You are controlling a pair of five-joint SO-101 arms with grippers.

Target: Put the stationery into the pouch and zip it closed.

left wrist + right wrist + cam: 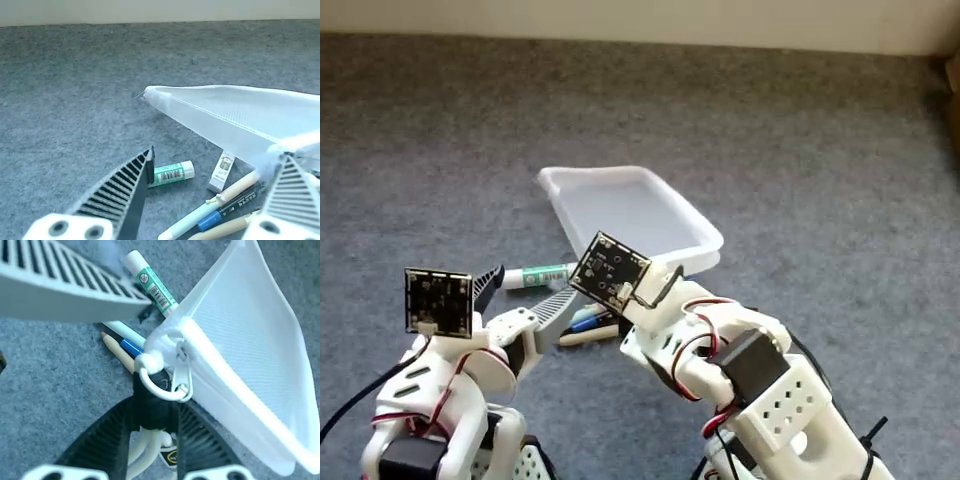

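As the high view looks down, the mesh pouch (630, 210) lies open mid-table on the grey carpet (800, 120), a glue stick (542, 275) just beside it. Left wrist view: the left gripper (217, 154) is wide near the pens (235, 189). Right wrist view: the right gripper (152, 395), narrow, seemingly pinches the pouch's zip corner.

Item, my left arm (440, 390): low at the near edge of the table, elbow folded, wrist tipped forward and down.
Item, my left gripper (217, 155): jaws spread wide, one black finger (125, 190), one pale finger (292, 195).
Item, my right arm (760, 385): alongside, reaching inward toward my left.
Item, my right gripper (152, 407): black jaws pinched together on the zip cord (150, 361).
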